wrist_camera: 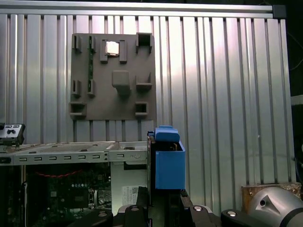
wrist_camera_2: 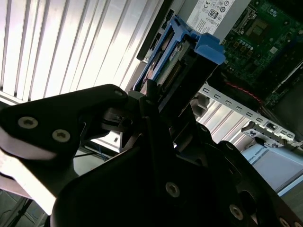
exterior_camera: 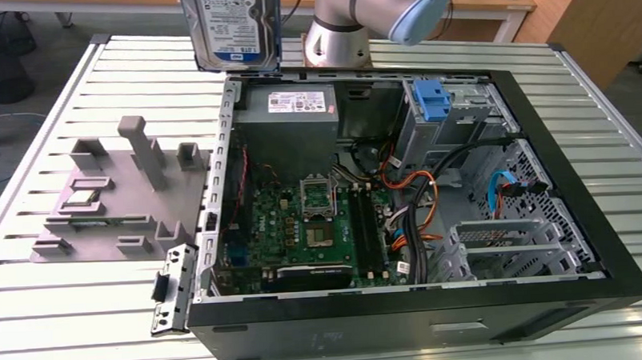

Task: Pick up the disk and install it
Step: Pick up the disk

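The disk, a silver hard drive with a white-and-blue label and blue rails, hangs upright in the air. It is above the table, just beyond the far-left corner of the open computer case. In both wrist views my gripper is shut on the disk. The drive's blue rail sticks out past the black fingers. The drive's connector edge faces the second wrist camera.
Inside the case are a grey power-supply box, a motherboard, cables, and a drive cage with a blue latch. A grey fixture plate lies on the slatted table at the exterior view's left. The arm's base stands behind the case.
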`<state>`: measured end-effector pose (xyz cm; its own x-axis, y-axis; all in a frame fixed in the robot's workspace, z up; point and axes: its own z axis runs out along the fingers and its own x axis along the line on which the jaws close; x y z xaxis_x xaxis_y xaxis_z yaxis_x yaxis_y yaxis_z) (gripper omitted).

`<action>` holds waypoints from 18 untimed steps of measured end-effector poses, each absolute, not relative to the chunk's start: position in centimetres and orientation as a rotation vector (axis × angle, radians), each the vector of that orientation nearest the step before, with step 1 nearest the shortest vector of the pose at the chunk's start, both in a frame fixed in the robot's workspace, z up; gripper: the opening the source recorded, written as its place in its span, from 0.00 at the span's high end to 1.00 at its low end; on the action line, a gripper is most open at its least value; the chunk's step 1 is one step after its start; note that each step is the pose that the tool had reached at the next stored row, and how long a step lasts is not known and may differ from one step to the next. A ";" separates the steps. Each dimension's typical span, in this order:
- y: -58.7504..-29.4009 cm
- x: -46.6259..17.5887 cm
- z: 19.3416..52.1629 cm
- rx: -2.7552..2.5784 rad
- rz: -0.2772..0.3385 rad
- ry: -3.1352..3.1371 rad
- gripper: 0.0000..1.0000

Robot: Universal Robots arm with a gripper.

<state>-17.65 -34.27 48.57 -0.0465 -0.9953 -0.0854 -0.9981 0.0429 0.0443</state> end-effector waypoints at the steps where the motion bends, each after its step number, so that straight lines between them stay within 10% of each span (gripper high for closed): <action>1: -34.3 -17.5 48.6 -2.147 0.142 2.246 0.65; 18: -34.3 -15.3 48.6 -2.147 0.142 2.246 0.65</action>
